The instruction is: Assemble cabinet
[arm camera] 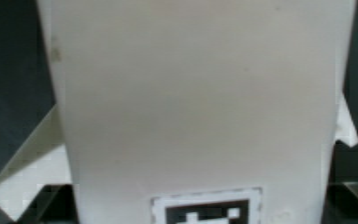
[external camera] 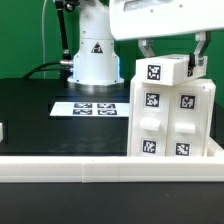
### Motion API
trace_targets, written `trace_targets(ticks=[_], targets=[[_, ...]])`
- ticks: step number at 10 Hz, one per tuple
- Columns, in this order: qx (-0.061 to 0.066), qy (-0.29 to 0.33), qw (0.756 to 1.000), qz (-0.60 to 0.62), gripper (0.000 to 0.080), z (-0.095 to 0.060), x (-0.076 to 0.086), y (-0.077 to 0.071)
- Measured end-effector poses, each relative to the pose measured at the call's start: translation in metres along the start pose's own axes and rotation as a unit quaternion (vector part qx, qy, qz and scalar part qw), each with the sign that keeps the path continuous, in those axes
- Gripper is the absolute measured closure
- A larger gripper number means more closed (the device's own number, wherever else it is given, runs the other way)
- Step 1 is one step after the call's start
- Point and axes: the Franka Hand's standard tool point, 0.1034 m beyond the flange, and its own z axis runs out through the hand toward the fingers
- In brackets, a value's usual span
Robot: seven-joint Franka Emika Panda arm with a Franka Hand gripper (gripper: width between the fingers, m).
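We are holding the pincer (external camera: 172, 52) directly above the cabinet (external camera: 168, 115), which is standing upright on the surface (external camera: 40, 115) at the exterior view's right. Its fingers are straddling the small top block, seemingly closed on it, long axis horizontal.

The cabinet (external camera: 168, 110) looks like smooth, matt white plastic with paper-like black-and-white tags stuck on, the tabletop (external camera: 40, 115) is a dull black, cloth-like surface, and the flat marker board (external camera: 93, 107) shows a plain, matt white finish.
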Motion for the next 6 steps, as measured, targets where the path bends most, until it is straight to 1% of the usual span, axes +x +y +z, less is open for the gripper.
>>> trace_targets(ticks=[1, 5, 6], targets=[[0.017, 0.003, 0.999, 0.047, 0.0239, 0.0001, 0.0020, -0.0021], [0.022, -0.002, 0.987, 0.159, 0.0239, 0.0002, 0.0019, -0.0030], [0.031, 0.001, 0.975, 0.222, 0.0239, 0.0007, 0.0025, -0.0037]])
